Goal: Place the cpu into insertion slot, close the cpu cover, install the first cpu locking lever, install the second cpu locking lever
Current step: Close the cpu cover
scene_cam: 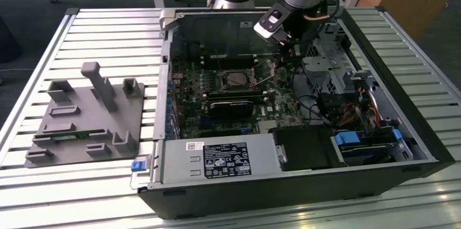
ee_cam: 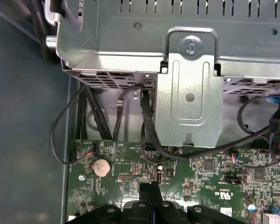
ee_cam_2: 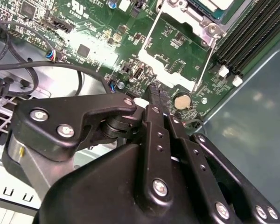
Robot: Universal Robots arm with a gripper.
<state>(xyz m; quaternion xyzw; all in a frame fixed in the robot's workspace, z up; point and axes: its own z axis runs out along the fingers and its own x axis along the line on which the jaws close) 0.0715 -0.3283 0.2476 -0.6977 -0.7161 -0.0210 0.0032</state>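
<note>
In the exterior view the black gripper hangs inside the open black metal case, with the small square dark silvery-rimmed insertion slot at its eight o'clock, near but apart; in the second wrist view the fingers are pressed together on nothing, and a thin silvery wire locking lever runs lengthwise from beside them toward the pale tan-silver square cpu, apparently seated; in the first wrist view the tips hover over the green motherboard.

Exterior view: high, angled down on whole computer case and bench, mid-range. Wrist views sit close above motherboard, back to back: first faces drive cage, second faces memory slots. Both wrist views share coin battery beside jaws.
</note>
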